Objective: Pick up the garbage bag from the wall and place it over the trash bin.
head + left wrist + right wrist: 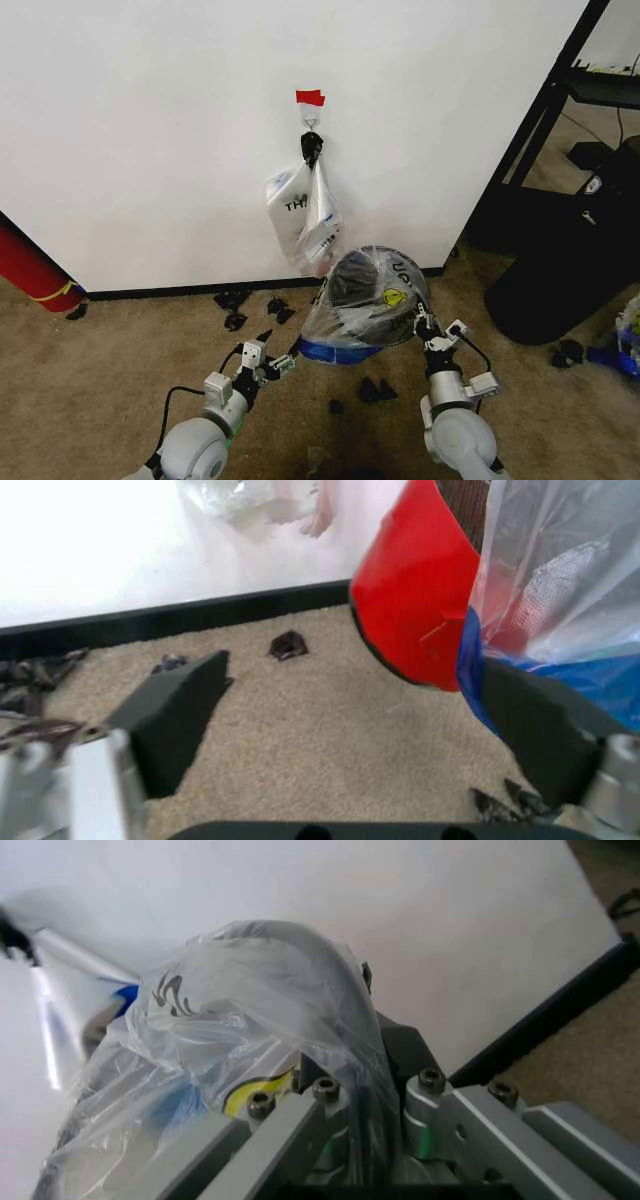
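Garbage bag [362, 300]: translucent white plastic, blue band along the lower edge, black print, yellow emblem just beside the right gripper [424, 325]. Trash bin [415, 592]: red base next to the left gripper [350, 727]. Wall [150, 120]: plain white, black baseboard, red tape [310, 97]. Carpet [330, 735]: beige.

I see garbage bag [365, 300]: thin crinkly translucent plastic, glossy. Trash bin [425, 592]: smooth red plastic base, black wire mesh. Carpet [320, 735]: rough beige pile. Wall [150, 130]: matt white.
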Robot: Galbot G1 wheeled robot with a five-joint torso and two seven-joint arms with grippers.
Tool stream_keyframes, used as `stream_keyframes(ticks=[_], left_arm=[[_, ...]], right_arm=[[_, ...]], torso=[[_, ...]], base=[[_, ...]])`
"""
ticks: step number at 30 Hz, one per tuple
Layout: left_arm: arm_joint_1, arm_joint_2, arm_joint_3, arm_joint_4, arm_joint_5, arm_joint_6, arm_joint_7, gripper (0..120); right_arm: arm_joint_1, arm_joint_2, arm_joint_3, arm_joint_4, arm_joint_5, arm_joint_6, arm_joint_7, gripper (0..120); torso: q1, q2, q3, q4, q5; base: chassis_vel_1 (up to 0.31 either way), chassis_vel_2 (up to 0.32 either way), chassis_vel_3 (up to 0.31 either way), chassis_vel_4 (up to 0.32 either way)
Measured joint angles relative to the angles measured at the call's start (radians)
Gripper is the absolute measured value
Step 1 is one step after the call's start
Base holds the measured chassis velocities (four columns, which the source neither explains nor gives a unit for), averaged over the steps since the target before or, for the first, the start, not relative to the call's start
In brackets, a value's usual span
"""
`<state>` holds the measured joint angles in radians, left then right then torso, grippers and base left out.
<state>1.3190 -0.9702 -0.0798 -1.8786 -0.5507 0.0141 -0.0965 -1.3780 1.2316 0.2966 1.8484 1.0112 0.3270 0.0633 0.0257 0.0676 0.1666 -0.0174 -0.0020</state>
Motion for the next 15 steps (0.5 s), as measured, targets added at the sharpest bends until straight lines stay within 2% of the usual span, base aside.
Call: stream_keyframes(ticks=[5,12,15], left_arm=[[-0.007,-0.010,0.004,0.004,-0.003,-0.006,0.020,100],[-0.008,-0.008,0.005,0.012,0.001,-0.038,0.063,100],[-0.061,-0.037,0.025,0.071,0.009,-0.061,0.034,100]], right_arm=[[-0.006,-0.004,-0.003,0.014,-0.003,-0.002,-0.008,1],[-0.004,-0.004,-0.001,0.017,0.005,-0.004,-0.007,1],[-0.025,-0.014,-0.015,0.031,0.009,-0.014,-0.052,1]], torso=[[0.000,0.000,0.000,-0.0001,0.0001],[0.000,0.000,0.000,0.0000,0.0002],[0.000,0.000,0.000,-0.0002,0.0001]], base=[[0.000,0.000,0.000,0.000],[0.000,0.000,0.000,0.000],[0.000,0.000,0.000,0.000]])
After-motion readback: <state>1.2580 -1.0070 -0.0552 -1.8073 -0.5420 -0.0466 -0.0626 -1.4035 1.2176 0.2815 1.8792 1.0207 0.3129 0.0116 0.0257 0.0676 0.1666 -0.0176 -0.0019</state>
